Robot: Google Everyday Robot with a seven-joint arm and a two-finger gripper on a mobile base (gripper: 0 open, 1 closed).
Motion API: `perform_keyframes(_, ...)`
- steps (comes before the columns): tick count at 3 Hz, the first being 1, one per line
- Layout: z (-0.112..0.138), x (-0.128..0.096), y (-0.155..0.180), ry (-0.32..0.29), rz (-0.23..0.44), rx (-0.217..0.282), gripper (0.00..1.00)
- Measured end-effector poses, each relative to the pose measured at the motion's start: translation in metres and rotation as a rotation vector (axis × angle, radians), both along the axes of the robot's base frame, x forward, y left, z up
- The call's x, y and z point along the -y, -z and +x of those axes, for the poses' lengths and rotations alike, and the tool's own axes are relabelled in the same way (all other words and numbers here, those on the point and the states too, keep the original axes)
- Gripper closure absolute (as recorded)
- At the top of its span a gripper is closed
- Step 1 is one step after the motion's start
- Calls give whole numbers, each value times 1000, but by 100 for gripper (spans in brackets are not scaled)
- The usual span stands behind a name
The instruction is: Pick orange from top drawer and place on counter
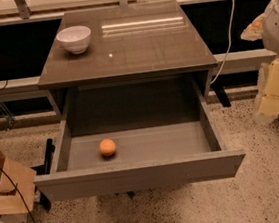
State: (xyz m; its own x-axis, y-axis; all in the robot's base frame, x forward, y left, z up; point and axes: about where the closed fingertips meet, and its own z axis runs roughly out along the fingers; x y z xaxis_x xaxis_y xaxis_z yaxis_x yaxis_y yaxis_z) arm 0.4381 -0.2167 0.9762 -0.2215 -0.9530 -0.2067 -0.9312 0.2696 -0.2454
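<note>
On the grey floor left of centre, the orange [107, 147] lies untouched in the open top drawer [137, 176] (so access is ready). The counter [147, 47] awaits it. The gripper [276, 25] hangs at the right edge, well apart, its grip impossible to tell. Both picking and placing are left to do.

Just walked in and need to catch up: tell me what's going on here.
Nothing is being handled yet. The orange lies untouched on the floor of the open drawer, left of the middle. The counter above has a white bowl near its back left corner. The gripper is in view. It shows at the right edge, away from the drawer.
</note>
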Motion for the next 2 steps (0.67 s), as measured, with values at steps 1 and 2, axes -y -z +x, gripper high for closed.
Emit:
perform_keyframes(1, 0, 0, -1, -1, 1, 3, 0)
perform_keyframes(2, 23, -12, 8, -46, 77, 2, 0)
